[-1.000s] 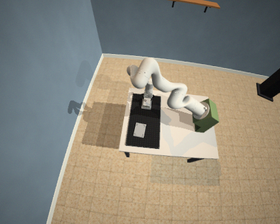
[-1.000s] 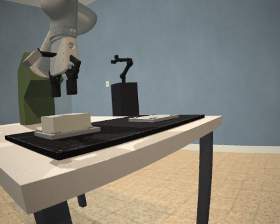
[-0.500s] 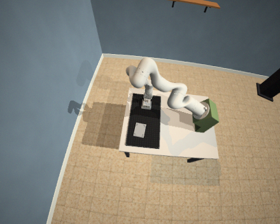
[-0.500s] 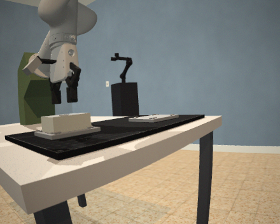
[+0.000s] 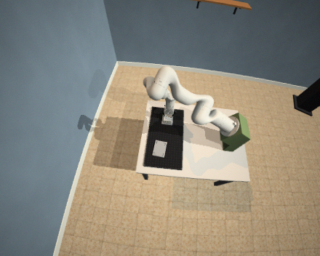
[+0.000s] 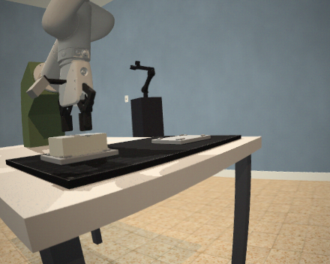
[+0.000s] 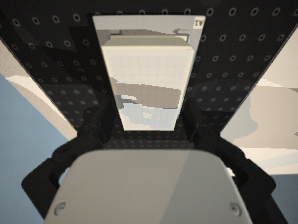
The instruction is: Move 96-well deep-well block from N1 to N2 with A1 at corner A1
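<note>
On the one black mat (image 6: 147, 155) stand two nests: N1 (image 6: 109, 153) bears the single deep-well block (image 6: 77, 144), with bare N2 (image 6: 182, 139) toward three o'clock. The gripper (image 6: 76, 121) hangs just above the block, jaws spread wide, holding nothing.

I see the cream deep-well block (image 6: 77, 144) seated flat and upright on nest N1 (image 6: 111, 153), its A1 corner at the marked corner, while grey nest N2 (image 6: 181, 139) lies well apart on the black mat.
</note>
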{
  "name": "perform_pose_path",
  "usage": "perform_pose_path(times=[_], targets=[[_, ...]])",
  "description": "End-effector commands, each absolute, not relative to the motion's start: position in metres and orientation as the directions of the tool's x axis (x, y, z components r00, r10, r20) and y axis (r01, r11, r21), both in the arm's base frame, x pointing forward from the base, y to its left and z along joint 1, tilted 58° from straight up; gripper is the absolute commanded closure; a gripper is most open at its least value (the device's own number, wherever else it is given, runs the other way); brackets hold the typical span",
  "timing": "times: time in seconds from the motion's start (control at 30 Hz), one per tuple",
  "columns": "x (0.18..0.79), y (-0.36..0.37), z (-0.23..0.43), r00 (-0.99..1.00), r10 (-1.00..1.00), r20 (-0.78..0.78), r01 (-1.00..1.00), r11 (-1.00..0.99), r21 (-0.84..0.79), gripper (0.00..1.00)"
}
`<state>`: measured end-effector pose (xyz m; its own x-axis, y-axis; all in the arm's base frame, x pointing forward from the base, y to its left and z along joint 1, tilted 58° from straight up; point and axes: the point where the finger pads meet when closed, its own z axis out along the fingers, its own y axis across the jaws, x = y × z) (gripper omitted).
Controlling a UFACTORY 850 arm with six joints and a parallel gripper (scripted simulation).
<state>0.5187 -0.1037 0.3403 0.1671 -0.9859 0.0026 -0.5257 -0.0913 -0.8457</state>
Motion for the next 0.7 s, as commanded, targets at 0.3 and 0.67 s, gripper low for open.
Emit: perform_pose_path(times=[0.3,0.67], targets=[[0.537,-0.101,0.329,0.167,-0.986,0.003,-0.525,-0.091,-0.846,0.00],[0.538,-0.101,0.328,0.166,-0.986,0.003,-0.525,-0.091,-0.846,0.00]])
